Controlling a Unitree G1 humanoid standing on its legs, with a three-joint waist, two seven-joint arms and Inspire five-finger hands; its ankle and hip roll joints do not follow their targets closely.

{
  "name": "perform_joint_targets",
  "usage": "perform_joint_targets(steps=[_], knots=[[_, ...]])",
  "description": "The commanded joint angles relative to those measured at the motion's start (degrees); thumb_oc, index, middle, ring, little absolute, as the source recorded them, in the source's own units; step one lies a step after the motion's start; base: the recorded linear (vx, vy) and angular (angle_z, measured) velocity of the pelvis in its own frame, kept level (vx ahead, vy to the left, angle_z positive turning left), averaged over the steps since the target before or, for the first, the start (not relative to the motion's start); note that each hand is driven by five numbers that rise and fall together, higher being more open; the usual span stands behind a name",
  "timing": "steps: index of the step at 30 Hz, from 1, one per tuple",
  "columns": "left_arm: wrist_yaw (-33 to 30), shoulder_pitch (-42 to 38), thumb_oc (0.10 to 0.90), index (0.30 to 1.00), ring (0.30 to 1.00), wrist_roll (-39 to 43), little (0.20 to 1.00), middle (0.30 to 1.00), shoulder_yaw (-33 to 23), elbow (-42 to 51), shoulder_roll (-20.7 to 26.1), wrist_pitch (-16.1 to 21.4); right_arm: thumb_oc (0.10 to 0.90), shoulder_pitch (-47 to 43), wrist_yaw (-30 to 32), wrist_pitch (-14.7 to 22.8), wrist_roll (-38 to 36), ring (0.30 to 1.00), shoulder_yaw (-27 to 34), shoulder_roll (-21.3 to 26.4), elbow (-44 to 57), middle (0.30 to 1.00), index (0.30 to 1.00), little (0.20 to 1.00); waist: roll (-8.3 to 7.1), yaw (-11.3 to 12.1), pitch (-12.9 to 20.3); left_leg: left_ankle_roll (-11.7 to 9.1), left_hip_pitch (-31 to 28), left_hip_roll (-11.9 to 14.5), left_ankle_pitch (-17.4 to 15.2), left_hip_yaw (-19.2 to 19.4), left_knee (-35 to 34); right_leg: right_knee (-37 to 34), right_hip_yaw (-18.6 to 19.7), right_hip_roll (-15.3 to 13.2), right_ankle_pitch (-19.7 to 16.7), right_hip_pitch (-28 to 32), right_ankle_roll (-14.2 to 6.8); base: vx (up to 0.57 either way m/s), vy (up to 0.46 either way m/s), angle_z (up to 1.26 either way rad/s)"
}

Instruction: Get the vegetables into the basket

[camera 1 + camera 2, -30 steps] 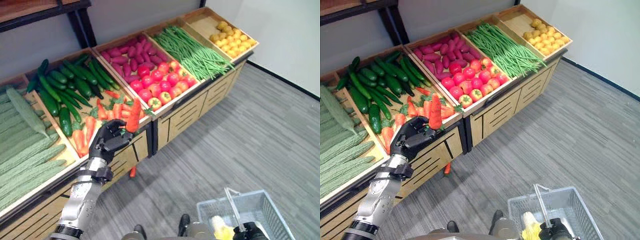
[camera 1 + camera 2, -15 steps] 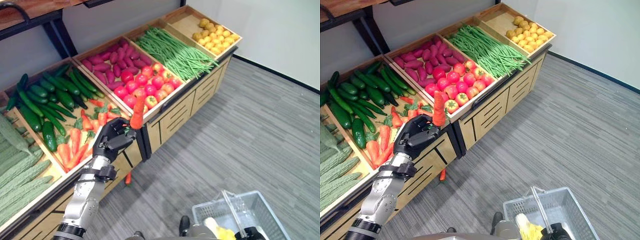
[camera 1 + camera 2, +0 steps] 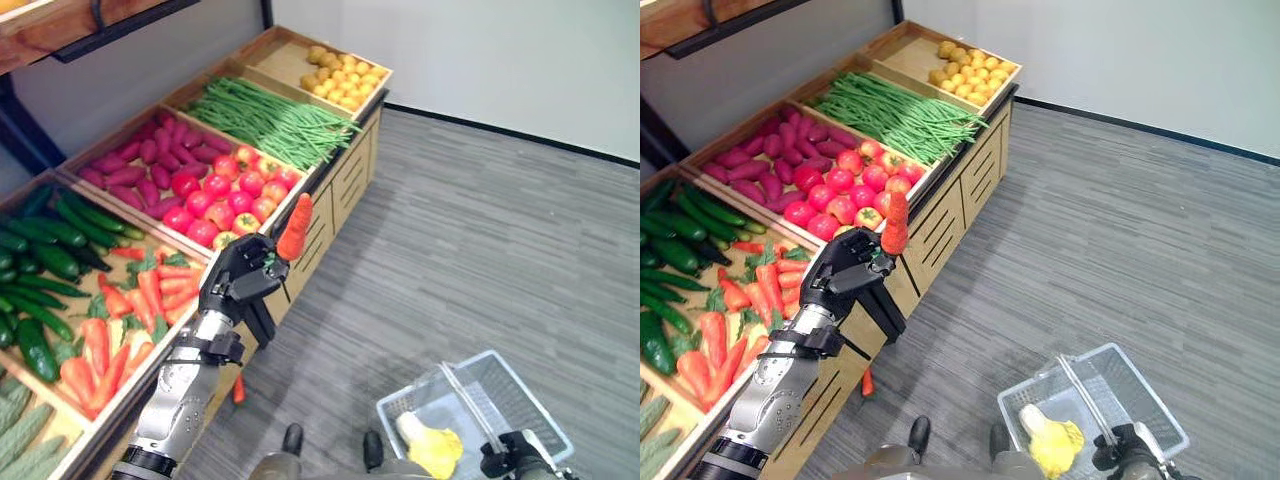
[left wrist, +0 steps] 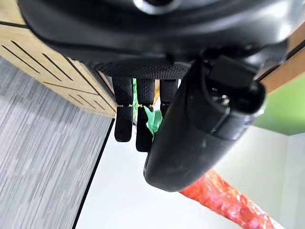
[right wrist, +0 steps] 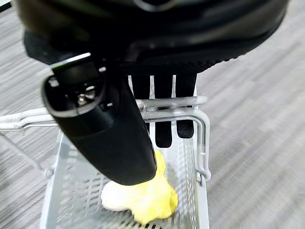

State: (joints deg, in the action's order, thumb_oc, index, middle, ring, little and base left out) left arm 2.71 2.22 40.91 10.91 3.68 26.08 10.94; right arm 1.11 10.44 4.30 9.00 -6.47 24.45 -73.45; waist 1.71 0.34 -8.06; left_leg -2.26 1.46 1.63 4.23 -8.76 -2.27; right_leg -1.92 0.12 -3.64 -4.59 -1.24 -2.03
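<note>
My left hand [image 3: 238,285] is shut on an orange carrot [image 3: 294,226], held upright in the air off the front edge of the vegetable stand, level with the tomato crate. In the left wrist view the carrot [image 4: 224,201] and its green top [image 4: 151,120] sit between thumb and fingers. Low on the right, my right hand [image 3: 510,462] is curled round the wire handle [image 5: 171,102] of a grey plastic basket [image 3: 535,408]. A yellow vegetable [image 3: 432,448] lies inside the basket.
The wooden stand holds crates of cucumbers [image 3: 40,250], carrots [image 3: 110,320], tomatoes [image 3: 225,195], purple sweet potatoes [image 3: 130,165], green beans [image 3: 265,120] and yellow fruit [image 3: 345,85]. One carrot [image 3: 238,388] lies on the floor by the stand. Grey floor opens to the right.
The camera has swung to the right. My left hand has carried the carrot from over the carrot crate's front edge to the right, past the tomato crate's edge. The basket stays held.
</note>
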Motion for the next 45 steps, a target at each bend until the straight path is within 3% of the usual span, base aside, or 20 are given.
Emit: perform_joint_targets(steps=[1,6,8,10,11,12,14,16,17,21,27,29,33,34,37,39,45], knots=[[1.7,-3.4,0.400,0.300,0.300,1.0,0.300,0.300,-4.2,9.3,1.3,7.1,0.400,-2.2,1.8,1.5,-1.9,0.300,0.3,2.5,1.1,0.300,0.300,0.300,-2.43,0.2,1.8,-0.6,1.3,-0.5,-2.4,1.7,2.4,4.8,-2.1,-4.2,3.2,0.0,-5.7,0.02,0.289,-0.61],[2.3,-2.3,0.400,0.300,0.300,1.1,0.300,0.300,-4.5,9.3,2.4,7.4,0.400,-3.4,2.2,1.4,-2.3,0.300,1.2,2.1,2.2,0.300,0.300,0.300,-3.55,-0.2,1.6,1.5,0.1,-2.6,-3.9,7.4,1.4,3.3,2.1,-7.2,-2.0,-3.7,-9.1,-0.06,0.221,-0.49],[2.1,-2.2,0.400,0.300,0.300,1.0,0.300,0.300,-4.5,9.3,2.7,7.5,0.400,-3.7,2.5,1.5,-2.3,0.300,1.3,2.1,2.6,0.300,0.300,0.300,-3.71,-0.1,1.4,1.7,0.1,-2.7,-3.7,8.3,1.0,3.2,2.8,-7.5,-2.7,-4.5,-9.5,-0.16,0.154,-0.55],[1.5,-2.3,0.400,0.300,0.300,0.6,0.300,0.300,-5.3,8.7,3.6,7.4,0.400,-4.9,2.8,1.4,-1.9,0.300,1.0,2.2,3.3,0.300,0.300,0.300,-3.12,1.7,0.2,2.3,1.1,-1.7,-3.0,11.3,1.0,8.6,-6.7,-10.0,-1.7,-6.1,-8.6,-0.22,0.140,-0.76],[1.5,-2.3,0.400,0.300,0.300,0.6,0.300,0.300,-5.3,8.6,3.5,7.4,0.400,-4.9,2.8,1.4,-1.9,0.300,1.0,2.2,3.3,0.300,0.300,0.300,-3.10,1.6,0.1,2.3,1.0,-1.7,-3.1,11.1,1.1,8.7,-6.9,-10.1,-1.5,-6.0,-8.6,-0.08,0.073,-0.97],[1.4,-2.0,0.400,0.300,0.300,0.3,0.300,0.300,-5.5,8.6,3.5,7.2,0.400,-4.9,2.7,1.4,-1.7,0.300,0.9,2.1,3.5,0.300,0.300,0.300,-2.93,2.1,0.2,2.4,1.2,-1.4,-3.1,12.2,1.3,9.9,-10.1,-11.3,-1.1,-5.2,-8.1,-0.03,0.037,-1.08],[1.8,-1.7,0.400,0.300,0.300,0.7,0.300,0.300,-5.6,8.4,3.5,6.8,0.400,-4.7,2.2,1.6,-1.2,0.300,0.4,1.9,3.2,0.300,0.300,0.300,-3.08,2.6,0.5,2.6,1.0,-1.1,-3.3,13.2,1.5,12.2,-12.0,-12.0,0.0,-3.8,-7.7,-0.06,0.011,-0.58],[2.2,-1.2,0.400,0.300,0.300,1.1,0.300,0.300,-5.6,8.6,3.6,6.6,0.400,-4.4,1.5,1.7,-1.3,0.300,0.1,1.7,2.7,0.300,0.300,0.300,-3.74,3.0,1.5,2.5,0.8,-1.1,-3.4,14.3,1.5,11.4,-11.9,-12.0,0.1,-2.4,-7.9,-0.01,-0.068,-0.39],[2.5,-1.0,0.400,0.300,0.300,1.4,0.300,0.300,-5.2,7.9,3.4,6.4,0.400,-4.5,1.4,1.7,-1.5,0.300,0.4,2.1,2.4,0.300,0.300,0.300,-4.53,3.6,2.5,1.9,0.7,-1.2,-3.5,15.4,1.4,7.2,-13.6,-12.9,-0.8,-0.5,-8.7,0.01,-0.102,-0.39],[2.7,-0.5,0.400,0.300,0.300,1.6,0.300,0.300,-5.0,7.7,3.4,6.2,0.400,-5.0,1.3,1.9,-1.2,0.300,0.0,2.8,2.7,0.300,0.300,0.300,-4.90,3.8,3.4,1.3,0.7,-0.6,-3.2,16.3,1.5,3.9,-13.7,-12.3,-1.0,0.3,-9.1,0.00,-0.126,-0.26],[4.3,-1.0,0.400,0.300,0.300,2.3,0.300,0.300,-0.4,6.7,3.9,5.1,0.400,-9.7,2.3,2.3,-0.5,0.300,-2.4,7.0,6.2,0.300,0.300,0.300,-4.39,3.6,4.5,-1.0,-1.2,2.7,-0.9,17.1,-0.6,-1.9,-12.9,-8.7,-0.7,3.0,-8.2,-0.01,-0.216,-0.24],[5.6,-3.0,0.400,0.300,0.300,-1.7,0.300,0.300,3.8,6.1,6.3,4.9,0.400,-13.5,2.9,3.1,-0.2,0.300,-4.9,9.9,12.2,0.300,0.300,0.300,-3.45,2.9,4.8,-2.2,-1.4,4.5,0.7,18.1,-2.0,-3.1,-12.1,-7.2,-0.5,2.7,-7.7,-0.08,-0.192,-0.28],[6.3,-5.5,0.400,0.300,0.300,-5.2,0.300,0.300,7.4,5.4,7.7,4.9,0.400,-16.8,3.4,3.8,0.1,0.300,-7.4,11.9,16.0,0.300,0.300,0.300,-2.70,2.4,5.0,-2.9,-1.7,5.8,1.3,18.8,-2.3,-3.1,-11.3,-6.1,0.1,2.4,-7.4,-0.04,-0.100,-0.27],[6.4,-8.8,0.400,0.300,0.300,-9.8,0.300,0.300,11.3,3.4,9.3,5.1,0.400,-19.4,3.0,4.7,0.9,0.300,-10.1,13.5,23.0,0.300,0.300,0.300,-2.13,1.4,5.2,-3.4,-2.2,6.6,1.5,19.6,-2.4,-3.1,-10.8,-5.5,0.3,2.6,-7.2,-0.02,-0.103,-0.12],[6.3,-11.1,0.400,0.300,0.300,-12.8,0.300,0.300,14.0,2.2,9.7,5.4,0.400,-21.1,2.8,5.1,0.8,0.300,-11.4,14.0,25.3,0.300,0.300,0.300,-1.76,1.0,5.5,-3.5,-2.7,6.9,1.4,20.1,-2.6,-3.1,-10.4,-5.3,0.4,2.8,-7.2,-0.01,-0.041,-0.18],[5.8,-13.9,0.400,0.300,0.300,-17.7,0.300,0.300,16.4,0.2,10.4,5.9,0.400,-21.4,1.7,6.0,0.5,0.300,-12.8,14.6,32.1,0.300,0.300,0.300,-1.59,-0.1,6.2,-3.8,-3.3,7.3,1.2,21.1,-2.7,-3.1,-9.7,-5.1,0.4,2.7,-7.2,0.00,-0.021,-0.20],[3.8,-18.9,0.400,0.300,0.300,-25.1,0.300,0.300,21.3,-3.6,10.4,6.6,0.400,-23.8,1.7,6.7,0.7,0.300,-14.7,14.4,35.7,0.300,0.300,0.300,-1.52,-0.8,7.4,-3.7,-3.8,7.4,0.6,21.6,-2.7,-3.1,-9.2,-5.3,0.0,2.6,-7.4,0.01,-0.003,-0.07]])
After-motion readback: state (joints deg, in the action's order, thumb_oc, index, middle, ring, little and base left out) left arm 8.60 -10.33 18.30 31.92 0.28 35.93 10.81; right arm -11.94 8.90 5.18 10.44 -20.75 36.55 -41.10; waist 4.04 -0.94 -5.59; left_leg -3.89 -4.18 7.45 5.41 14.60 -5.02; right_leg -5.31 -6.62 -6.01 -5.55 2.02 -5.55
